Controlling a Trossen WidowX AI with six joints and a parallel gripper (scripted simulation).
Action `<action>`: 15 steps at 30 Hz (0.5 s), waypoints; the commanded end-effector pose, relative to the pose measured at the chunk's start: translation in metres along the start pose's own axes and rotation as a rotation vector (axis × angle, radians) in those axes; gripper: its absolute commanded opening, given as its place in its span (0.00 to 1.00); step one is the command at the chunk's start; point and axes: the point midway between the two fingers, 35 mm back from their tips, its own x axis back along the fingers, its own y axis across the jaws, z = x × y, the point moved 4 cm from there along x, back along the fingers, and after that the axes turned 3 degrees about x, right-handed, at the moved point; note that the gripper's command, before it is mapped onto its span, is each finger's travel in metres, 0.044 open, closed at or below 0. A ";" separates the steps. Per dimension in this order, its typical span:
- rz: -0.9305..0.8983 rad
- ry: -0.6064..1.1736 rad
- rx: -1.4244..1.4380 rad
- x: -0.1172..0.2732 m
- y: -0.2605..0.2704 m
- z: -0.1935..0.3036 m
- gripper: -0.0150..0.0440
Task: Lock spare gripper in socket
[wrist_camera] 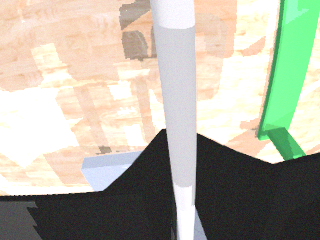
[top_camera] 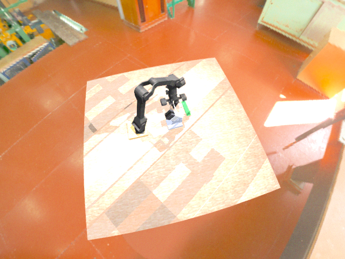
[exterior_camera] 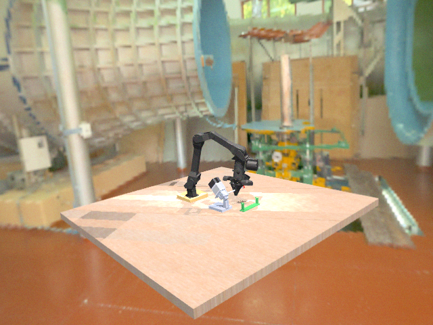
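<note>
My gripper (top_camera: 174,106) (exterior_camera: 236,193) (wrist_camera: 172,135) is shut on the lock pin (exterior_camera: 231,191) (wrist_camera: 180,95), a pale grey-white rod. In the exterior view the pin slants from the fingers towards the upper part of the light blue-grey mount (top_camera: 175,125) (exterior_camera: 219,208) (wrist_camera: 110,170). Its end is at or beside the socket; whether it is inside is too small to tell. A small red bit shows behind the fingers. The spare gripper (top_camera: 169,114) (exterior_camera: 218,186), grey with a black end, sits tilted at the mount's top. The socket hole and spigot cannot be made out.
A green cradle (top_camera: 186,108) (exterior_camera: 250,206) (wrist_camera: 294,65) with an upright post at each end stands beside the mount, close to my fingers, with nothing on it. The arm's yellow base plate (top_camera: 137,136) (exterior_camera: 191,200) is on the mount's other side.
</note>
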 end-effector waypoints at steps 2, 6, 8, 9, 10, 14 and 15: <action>0.001 -0.002 0.002 -0.001 0.000 0.004 0.25; 0.000 -0.002 0.002 -0.001 0.000 0.006 0.25; -0.001 -0.002 0.002 -0.001 0.000 0.007 0.25; -0.001 -0.002 0.002 -0.002 0.000 0.008 0.25; -0.002 -0.002 0.002 -0.002 0.000 0.009 0.25; -0.003 -0.002 0.003 -0.003 0.000 0.011 0.25; -0.003 -0.002 0.003 -0.003 0.000 0.012 0.25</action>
